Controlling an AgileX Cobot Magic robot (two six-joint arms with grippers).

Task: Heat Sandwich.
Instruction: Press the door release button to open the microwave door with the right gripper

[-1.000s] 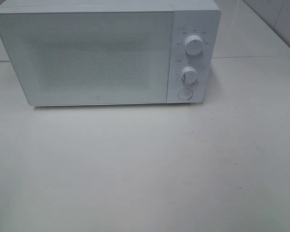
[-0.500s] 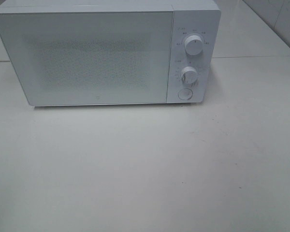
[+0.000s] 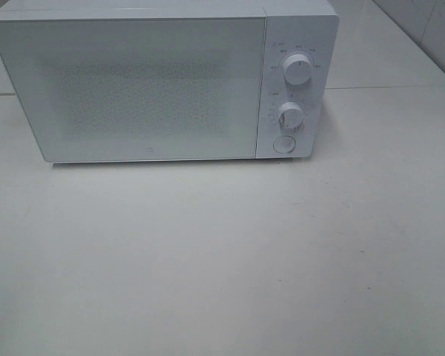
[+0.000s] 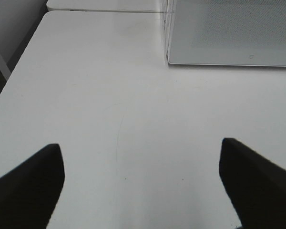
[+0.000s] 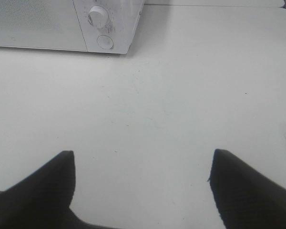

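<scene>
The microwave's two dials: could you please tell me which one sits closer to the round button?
The lower dial, just above the round button; the upper dial sits higher, farther from it.

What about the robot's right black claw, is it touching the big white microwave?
Apart. The right wrist view shows a wide strip of bare white table between the open right gripper and the white boxy microwave.
</scene>
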